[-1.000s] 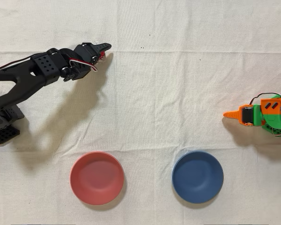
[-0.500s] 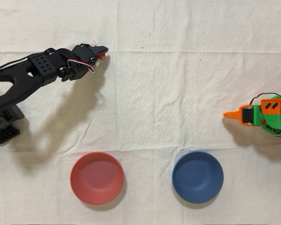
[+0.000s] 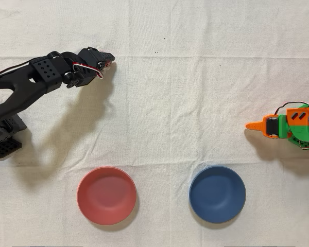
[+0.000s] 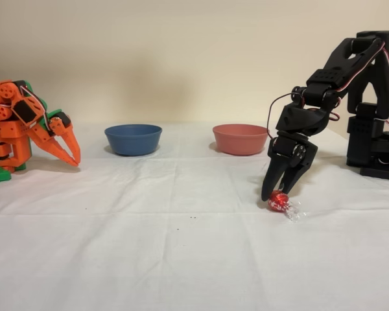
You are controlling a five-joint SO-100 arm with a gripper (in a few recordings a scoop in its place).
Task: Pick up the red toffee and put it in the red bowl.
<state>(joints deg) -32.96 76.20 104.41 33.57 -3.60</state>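
The red toffee point(image 4: 279, 201) lies on the white cloth point(image 4: 181, 259), between the tips of the black arm's gripper point(image 4: 277, 193), whose jaws close around it. The red bowl point(image 4: 240, 138) sits well apart behind, beside a blue bowl point(image 4: 133, 138). No writing is readable.

A tabletop robotics test setup, seemingly in a lab or hobby workspace: a creased white cloth point(image 4: 181, 246) covers the table before a bare beige wall point(image 4: 181, 58), with the black arm point(image 4: 350, 71) and an idle orange arm point(image 4: 26, 123) mounted at opposite ends.
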